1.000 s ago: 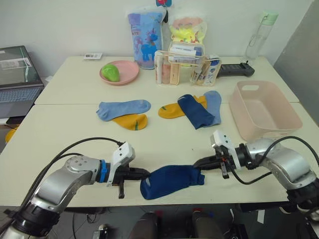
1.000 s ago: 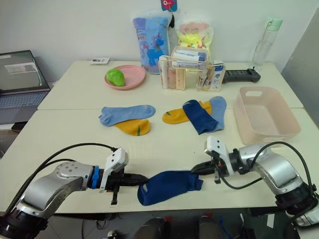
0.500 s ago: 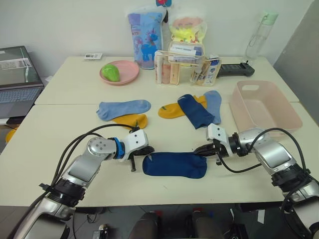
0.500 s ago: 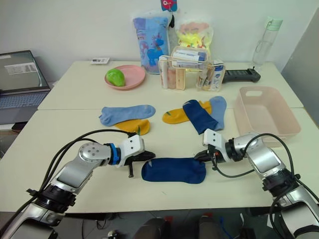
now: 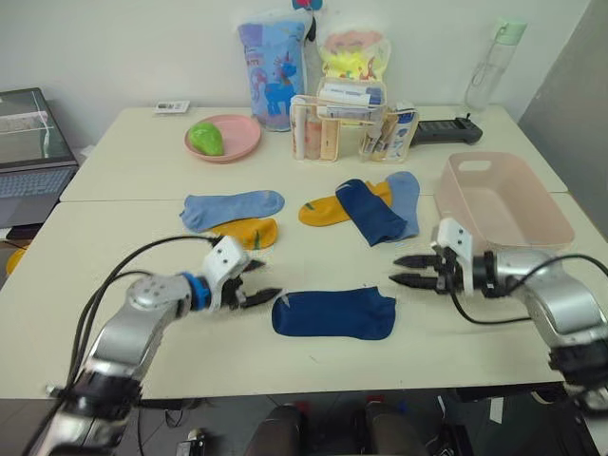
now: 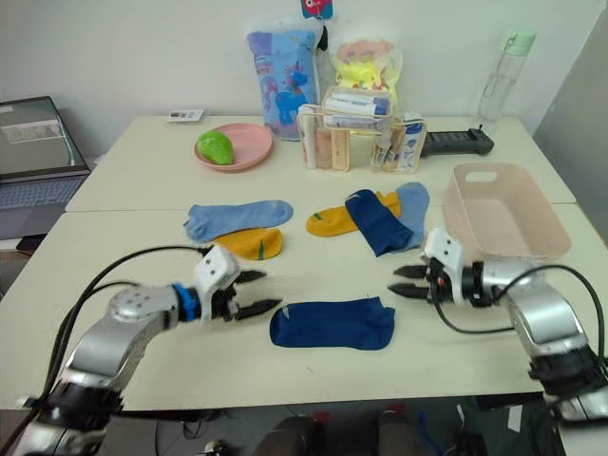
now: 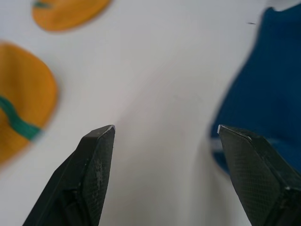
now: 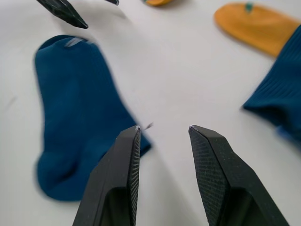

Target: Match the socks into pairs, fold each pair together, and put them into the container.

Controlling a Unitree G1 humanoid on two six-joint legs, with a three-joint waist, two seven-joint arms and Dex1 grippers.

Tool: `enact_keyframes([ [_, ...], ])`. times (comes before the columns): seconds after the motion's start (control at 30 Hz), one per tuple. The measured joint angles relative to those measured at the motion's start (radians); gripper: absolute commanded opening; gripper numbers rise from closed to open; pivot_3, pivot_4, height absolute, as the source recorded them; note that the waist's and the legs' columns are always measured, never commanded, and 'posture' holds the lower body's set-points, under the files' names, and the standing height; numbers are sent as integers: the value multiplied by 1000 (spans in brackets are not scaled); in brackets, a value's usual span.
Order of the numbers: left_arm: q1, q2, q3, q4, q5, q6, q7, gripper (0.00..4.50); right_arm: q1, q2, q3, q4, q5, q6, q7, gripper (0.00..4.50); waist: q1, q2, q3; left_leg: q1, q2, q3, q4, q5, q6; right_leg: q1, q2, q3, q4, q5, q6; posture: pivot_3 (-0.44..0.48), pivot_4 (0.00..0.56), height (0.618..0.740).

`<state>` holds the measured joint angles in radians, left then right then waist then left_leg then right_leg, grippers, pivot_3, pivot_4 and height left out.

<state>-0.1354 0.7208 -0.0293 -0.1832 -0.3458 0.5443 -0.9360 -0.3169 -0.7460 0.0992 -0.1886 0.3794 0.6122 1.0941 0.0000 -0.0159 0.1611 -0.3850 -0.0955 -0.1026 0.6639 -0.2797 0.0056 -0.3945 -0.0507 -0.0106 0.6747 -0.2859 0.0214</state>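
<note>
A navy sock (image 5: pixel 332 314) lies flat on the table near the front, held by nothing. My left gripper (image 5: pixel 261 282) stands open just off its left end, and my right gripper (image 5: pixel 397 269) stands open a little off its right end. In the left wrist view the same navy sock (image 7: pixel 263 94) lies beside the open fingers. Behind it, the second navy sock (image 5: pixel 370 211) lies across a yellow sock (image 5: pixel 323 209) and a light blue sock (image 5: pixel 407 199). Another light blue sock (image 5: pixel 233 204) overlaps a yellow sock (image 5: pixel 245 231) at the left. The pink container (image 5: pixel 454 204) stands empty at the right.
At the back stand a pink plate (image 5: pixel 237 142) with a green object, a clear organizer box (image 5: pixel 351 133) of packets, two colourful pouches, a bottle (image 5: pixel 482 66) and a black device (image 5: pixel 446 130). A laptop (image 5: pixel 28 142) sits beyond the table's left edge.
Both grippers have opened and let go of the navy sock, which now lies flat. Each has drawn back a little from its end of the sock.
</note>
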Motion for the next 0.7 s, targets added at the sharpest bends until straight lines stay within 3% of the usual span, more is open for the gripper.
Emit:
enact_keyframes([
  [0.33, 88, -51, 35, -98, -53, 103, 92, 3472, 81, 53, 46, -52, -6, 33, -87, 1782, 4, 0, 0, 4, 0, 0, 0, 0, 0, 3, 0, -1, 1, 0, 0, 0, 150, 740],
  [0.37, 86, -54, 32, -98, -50, 103, 98, 3047, 81, 52, 50, -51, -9, 30, -92, 1412, 5, 0, 0, 4, 0, 0, 0, 0, 0, 4, 0, -1, 1, 0, 0, 0, 150, 740],
  [0.43, 82, -56, 31, -95, -45, 103, 105, 2660, 81, 52, 51, -50, -15, 26, -92, 1184, 6, 0, 0, 4, 0, 0, 0, 0, 0, 4, 0, -1, 1, 0, 0, 0, 150, 740],
  [0.53, 76, -59, 26, -89, -42, 103, 116, 1720, 81, 47, 53, -40, -28, 11, -92, 114, 7, 0, 0, 4, 0, 0, 0, 0, 0, 4, 0, -1, 0, 0, 0, 0, 150, 740],
  [0.7, 81, -58, 11, -89, -43, 98, 103, 208, 82, 38, 53, -39, -38, 3, -84, 0, 7, 0, 0, 4, 0, 0, 0, 0, 0, 4, 0, -1, -1, 0, 0, 0, 150, 740],
])
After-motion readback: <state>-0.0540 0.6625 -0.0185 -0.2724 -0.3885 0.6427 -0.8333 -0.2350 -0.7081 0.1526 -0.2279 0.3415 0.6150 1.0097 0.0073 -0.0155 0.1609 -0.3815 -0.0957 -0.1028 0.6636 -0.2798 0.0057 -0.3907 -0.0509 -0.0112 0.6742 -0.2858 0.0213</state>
